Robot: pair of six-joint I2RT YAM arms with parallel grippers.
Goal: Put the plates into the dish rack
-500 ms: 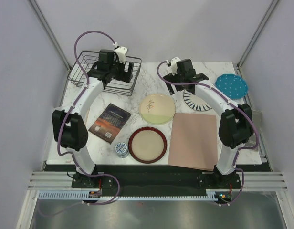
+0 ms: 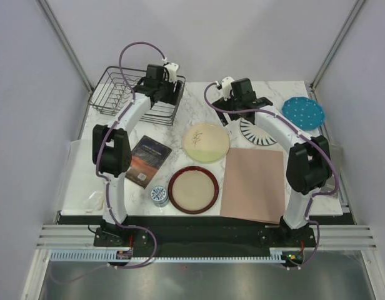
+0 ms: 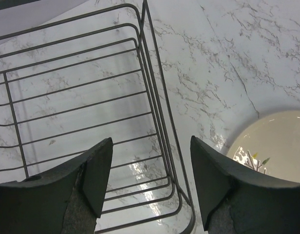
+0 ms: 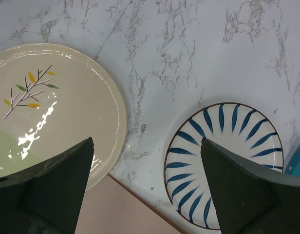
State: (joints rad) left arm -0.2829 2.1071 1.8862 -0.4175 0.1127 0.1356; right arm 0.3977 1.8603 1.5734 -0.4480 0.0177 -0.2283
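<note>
- Left gripper (image 3: 151, 146): jaws apart, empty, over the right wall of the dish rack (image 3: 155, 97), upper left of the top view. If I drop here, a finger could snag wire.
- Right gripper (image 4: 147, 146): jaws apart, above bare marble between sprig plate (image 4: 52, 112) and striped plate (image 4: 228, 161).
- All plates lie flat outside the rack, red-rimmed plate (image 2: 193, 190) and teal plate (image 2: 303, 112) included. Fingers may skid off a rim.
- Glossy marble table (image 2: 286, 94), pink mat (image 2: 255, 181), plain pale walls.

top view far; both wrists close, share sprig plate (image 4: 67, 117)
</note>
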